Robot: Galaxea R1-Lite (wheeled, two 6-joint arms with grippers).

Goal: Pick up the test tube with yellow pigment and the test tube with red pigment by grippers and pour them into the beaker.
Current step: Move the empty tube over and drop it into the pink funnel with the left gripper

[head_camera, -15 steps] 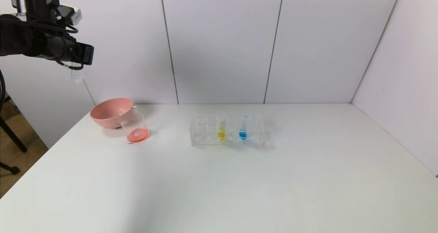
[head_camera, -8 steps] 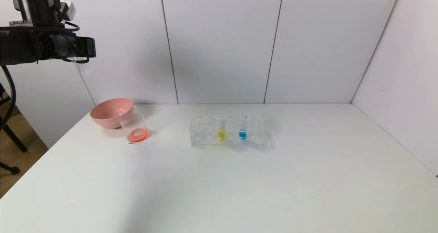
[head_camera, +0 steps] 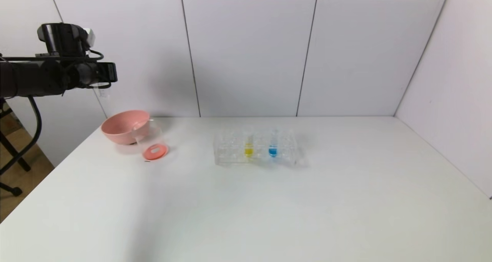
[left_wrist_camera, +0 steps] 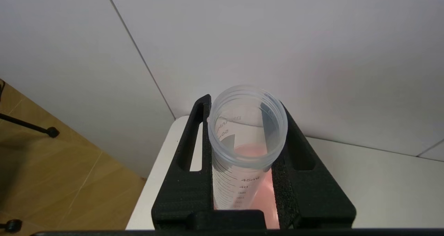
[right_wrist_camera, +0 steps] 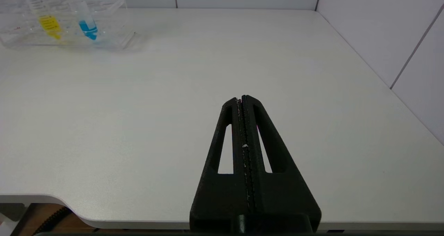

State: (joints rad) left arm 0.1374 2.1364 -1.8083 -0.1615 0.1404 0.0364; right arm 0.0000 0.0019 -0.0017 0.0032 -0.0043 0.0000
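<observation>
Left wrist view: an emptied graduated test tube [left_wrist_camera: 247, 139] is clamped between the left gripper [left_wrist_camera: 242, 125] jaws, above the pink bowl [head_camera: 125, 126]. Below, the beaker [head_camera: 150, 142] holds red liquid; the right gripper [right_wrist_camera: 242, 99] jaws are pressed together, empty.

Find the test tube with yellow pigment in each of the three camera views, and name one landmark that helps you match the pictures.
Head view: the test tube with yellow pigment stands in the clear rack at mid-table, left of the blue tube.
Left wrist view: not in it.
Right wrist view: same tube, in the far rack.
Shared landmark: the blue tube beside it.
</observation>
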